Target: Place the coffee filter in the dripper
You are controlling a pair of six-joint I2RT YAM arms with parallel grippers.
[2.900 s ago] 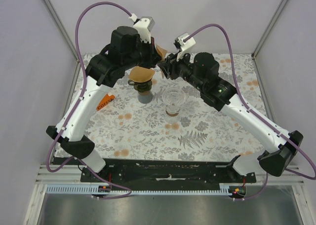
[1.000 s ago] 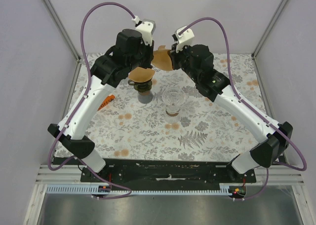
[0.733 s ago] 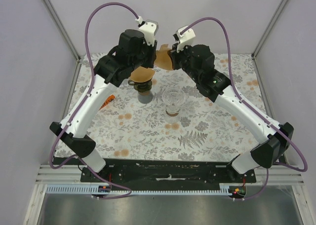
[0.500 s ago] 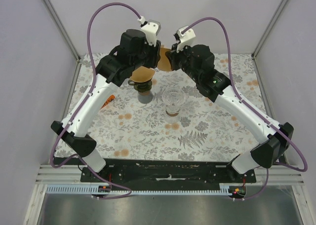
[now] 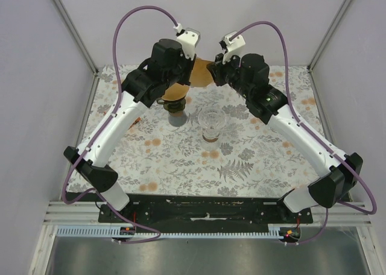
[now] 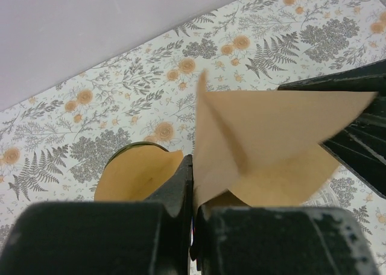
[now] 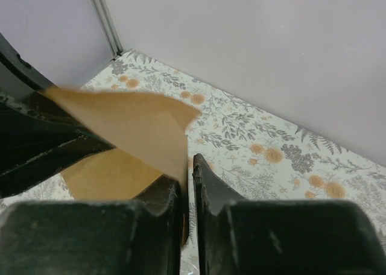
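Coffee filter (image 6: 271, 124) held aloft, left hand (image 6: 192, 184) pinching one edge, right hand (image 7: 188, 178) pinching another.

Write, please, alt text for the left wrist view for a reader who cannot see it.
The left gripper pinches a brown paper coffee filter, which fans out to the right, where the right gripper's black fingers meet its far edge. Behind it, more brown filter paper sits in a round holder on a floral tablecloth.

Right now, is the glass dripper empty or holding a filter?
Empty: the glass dripper looks clear, and the brown filter hangs in the air behind it.
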